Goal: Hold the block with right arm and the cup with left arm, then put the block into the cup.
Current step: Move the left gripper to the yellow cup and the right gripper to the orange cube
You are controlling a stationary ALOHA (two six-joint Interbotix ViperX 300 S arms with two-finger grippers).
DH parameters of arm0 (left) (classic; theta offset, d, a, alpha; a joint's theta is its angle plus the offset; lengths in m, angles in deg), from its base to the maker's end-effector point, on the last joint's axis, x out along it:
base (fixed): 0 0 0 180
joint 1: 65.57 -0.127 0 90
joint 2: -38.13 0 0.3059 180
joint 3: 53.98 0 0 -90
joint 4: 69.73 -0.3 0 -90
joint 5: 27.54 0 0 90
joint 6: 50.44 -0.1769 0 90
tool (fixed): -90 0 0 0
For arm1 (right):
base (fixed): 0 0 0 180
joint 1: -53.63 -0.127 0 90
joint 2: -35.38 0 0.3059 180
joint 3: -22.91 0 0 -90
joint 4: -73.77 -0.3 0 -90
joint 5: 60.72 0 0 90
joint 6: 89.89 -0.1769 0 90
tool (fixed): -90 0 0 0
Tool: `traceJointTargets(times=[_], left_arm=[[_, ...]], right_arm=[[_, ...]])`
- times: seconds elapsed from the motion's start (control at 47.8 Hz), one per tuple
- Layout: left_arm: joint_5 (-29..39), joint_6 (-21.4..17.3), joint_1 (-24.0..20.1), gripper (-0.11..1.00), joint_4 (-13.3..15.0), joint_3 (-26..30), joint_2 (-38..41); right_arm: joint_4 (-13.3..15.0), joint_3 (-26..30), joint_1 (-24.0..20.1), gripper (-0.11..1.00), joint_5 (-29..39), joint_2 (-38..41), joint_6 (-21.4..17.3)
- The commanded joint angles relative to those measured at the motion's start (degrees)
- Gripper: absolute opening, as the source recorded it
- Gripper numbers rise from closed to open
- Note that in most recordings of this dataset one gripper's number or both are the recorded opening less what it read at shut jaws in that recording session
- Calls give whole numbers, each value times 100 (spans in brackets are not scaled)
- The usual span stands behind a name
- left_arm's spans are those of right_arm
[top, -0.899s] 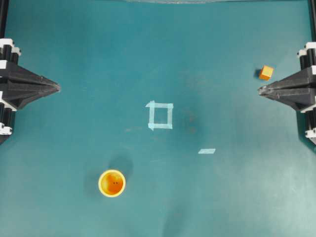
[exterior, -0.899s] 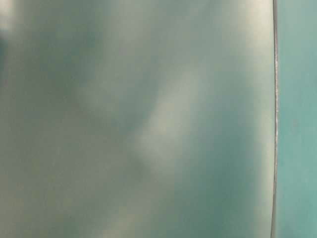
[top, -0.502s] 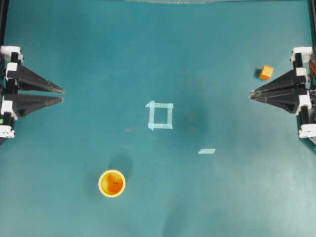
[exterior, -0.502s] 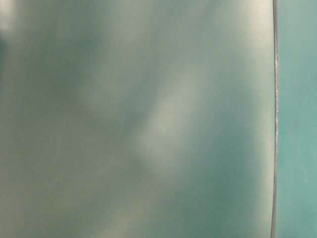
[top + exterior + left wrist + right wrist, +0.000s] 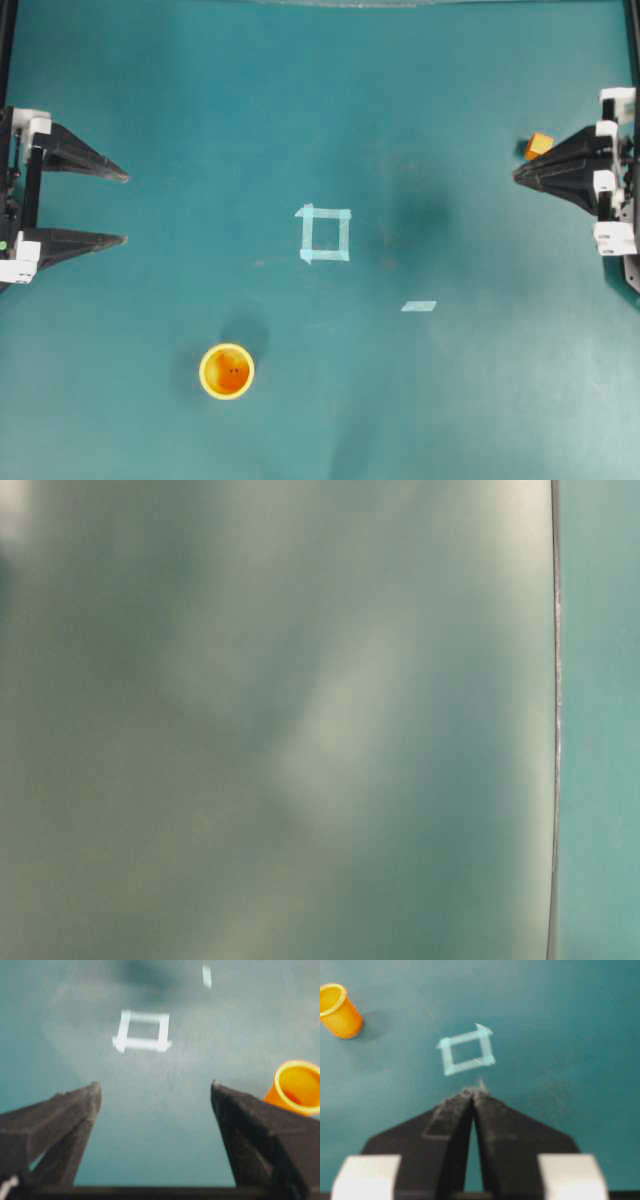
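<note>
Cup and block both untouched on teal table (image 5: 300, 100).
Small yellow-rimmed orange cup (image 5: 227, 371) sits at 7 o'clock from pale-blue tape square (image 5: 325, 233); small orange cube (image 5: 539, 145) at 2 o'clock, just beside right gripper (image 5: 518, 176), tips pressed together, nothing btwn. Left gripper (image 5: 124, 209) at 9 o'clock, spread wide, empty.

The left gripper (image 5: 125, 209) is sitting at the left edge of the overhead view, and its two black fingers (image 5: 85, 163) are standing wide apart, pointing toward the middle. The left wrist view is showing the same wide gap, with nothing between the fingers. The right gripper (image 5: 518, 175) is sitting at the right edge, pointing toward the middle too. Its tips are meeting in a point and are holding nothing. White parts are showing at the base of both grippers.
</note>
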Motion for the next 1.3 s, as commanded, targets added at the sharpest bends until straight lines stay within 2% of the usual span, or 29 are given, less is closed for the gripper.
traceJointTargets(times=[0.0,0.272,0.397,0.606,0.794,1.024,1.171,1.275], left_arm=[[53,-18,53,87,-18,141,70],[62,9,800,88,-18,132,167],[44,158,1099,88,-9,167,492],[-290,580,1441,88,-9,316,1503],[-457,773,1670,88,-9,668,2522],[-510,800,1942,88,-18,1178,3744],[-563,800,2145,88,-18,1274,4096],[-554,800,2250,88,-18,1266,4184]], right_arm=[[0,167,141,20,97,-9,9],[70,158,773,55,536,105,9],[132,141,1099,63,712,246,9],[211,97,1521,65,1072,694,9],[237,97,1573,65,1099,1020,9],[229,123,1731,65,1187,1362,0],[237,141,1986,65,1345,1573,9],[396,149,2118,65,1362,1723,18]])
